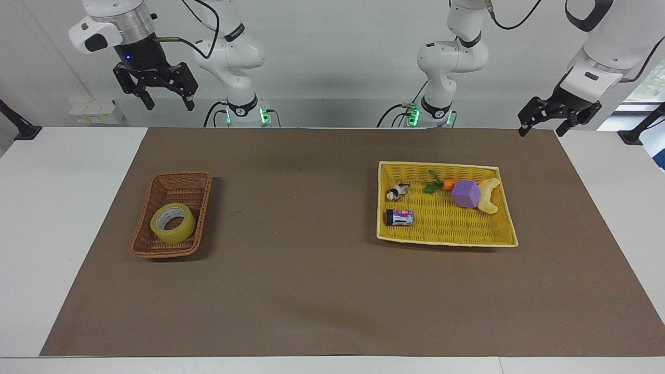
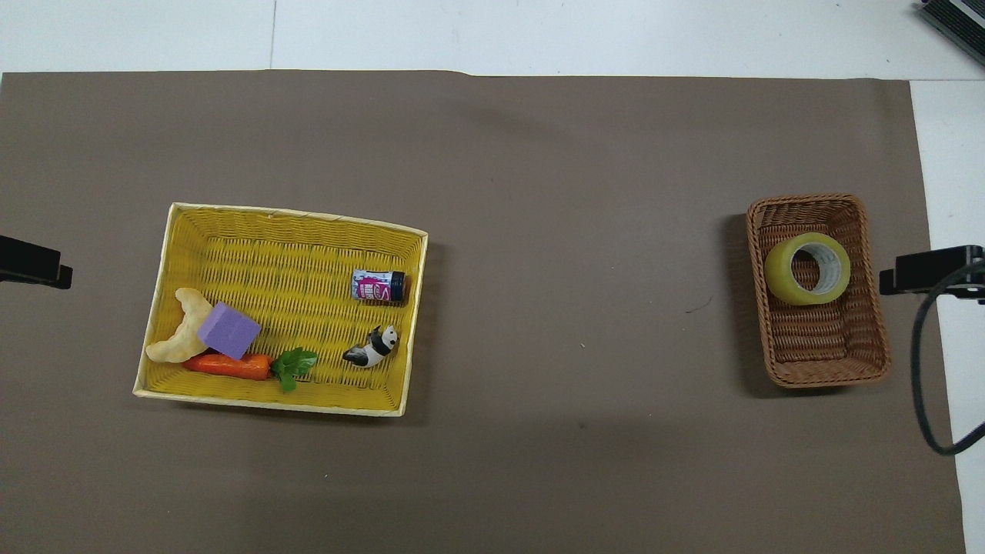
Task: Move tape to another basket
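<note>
Tape [image 1: 173,222] sits flat in the brown wicker basket [image 1: 179,182], so I call this done. Right gripper [image 1: 162,102] is up high, fingers apart and empty; left gripper [image 1: 540,123] waits, also spread. Only risk I see: swinging back low and clipping the basket rim. Can [image 1: 399,217] label's pink, text unreadable.

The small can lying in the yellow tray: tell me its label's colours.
Pink and white label on the dark can, clearest in the overhead view.
</note>
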Controlling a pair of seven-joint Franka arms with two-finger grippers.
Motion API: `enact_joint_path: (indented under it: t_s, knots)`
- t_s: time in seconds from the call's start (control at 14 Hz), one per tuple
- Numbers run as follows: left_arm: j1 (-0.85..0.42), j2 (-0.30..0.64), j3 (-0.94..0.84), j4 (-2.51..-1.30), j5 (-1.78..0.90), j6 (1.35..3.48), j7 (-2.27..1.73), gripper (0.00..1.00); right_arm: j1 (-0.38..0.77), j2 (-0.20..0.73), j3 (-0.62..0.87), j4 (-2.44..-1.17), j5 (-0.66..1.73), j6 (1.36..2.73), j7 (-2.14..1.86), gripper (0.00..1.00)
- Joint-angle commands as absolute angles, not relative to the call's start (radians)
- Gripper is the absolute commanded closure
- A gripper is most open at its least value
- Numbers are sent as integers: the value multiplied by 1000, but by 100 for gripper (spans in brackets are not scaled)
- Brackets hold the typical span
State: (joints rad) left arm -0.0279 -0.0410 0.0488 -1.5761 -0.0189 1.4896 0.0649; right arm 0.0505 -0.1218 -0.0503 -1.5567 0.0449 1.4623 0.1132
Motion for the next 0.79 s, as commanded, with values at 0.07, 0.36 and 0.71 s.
enact_joint_path:
  t_s: [0.07, 0.36, 0.71]
  knots:
    - [-40, -46, 58, -1572, -5, 1476, 69, 0, 34, -144, -46, -1586, 37, 1462, 129, 0]
    - [-40, -46, 58, -1572, -5, 1476, 69, 0, 46, -152, -40, -1601, -58, 1497, 22, 0]
    - [-40, -46, 58, -1572, -5, 1477, 69, 0, 46, -161, -40, -1623, -54, 1509, 25, 0]
